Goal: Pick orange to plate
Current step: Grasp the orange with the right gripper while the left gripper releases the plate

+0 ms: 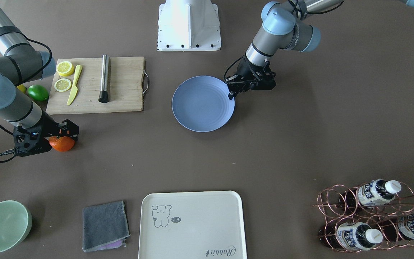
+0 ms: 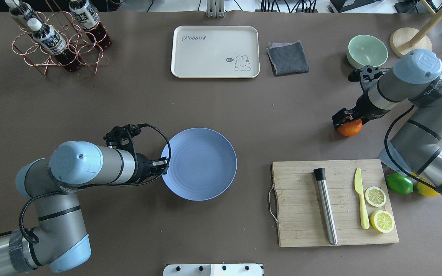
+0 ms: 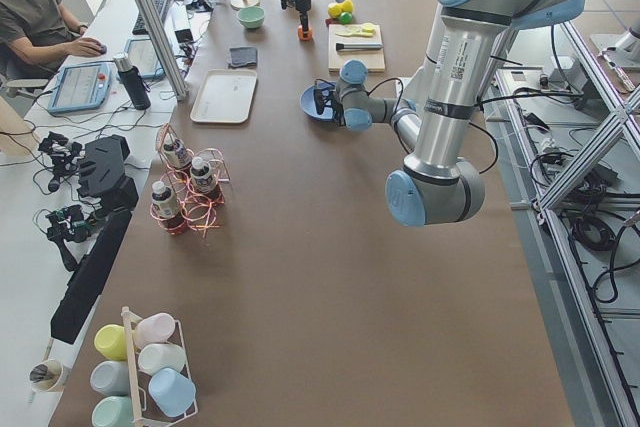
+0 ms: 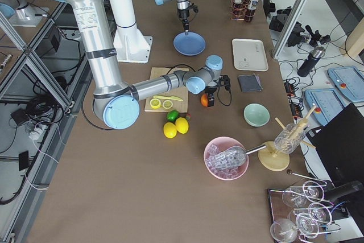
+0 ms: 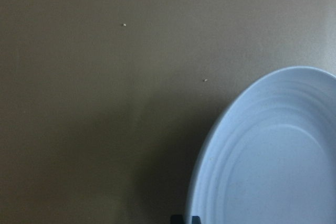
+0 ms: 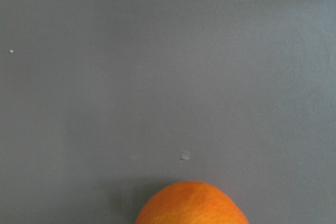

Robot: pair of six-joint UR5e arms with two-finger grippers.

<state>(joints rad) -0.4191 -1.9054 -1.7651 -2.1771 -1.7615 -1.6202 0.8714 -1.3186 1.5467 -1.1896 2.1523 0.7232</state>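
The orange (image 2: 350,128) rests on the brown table, far to the right of the pale blue plate (image 2: 199,164). My right gripper (image 2: 344,120) stands directly over the orange, its black body covering the fruit's top. The right wrist view shows only the orange (image 6: 191,205) at the bottom edge and none of the fingers, so I cannot tell whether they grip it. The left gripper (image 2: 164,166) is nearly shut, most likely gripping the plate's left rim (image 5: 210,171). The front view shows the orange (image 1: 63,144) and the plate (image 1: 203,103) well apart.
Near the orange and the plate lies a wooden cutting board (image 2: 301,207) with a steel tube, a yellow knife and two lemon halves. A lime (image 2: 399,184) sits beside it. A mint bowl (image 2: 366,50), grey cloth (image 2: 288,57), cream tray (image 2: 215,51) and bottle rack (image 2: 58,42) line the far edge.
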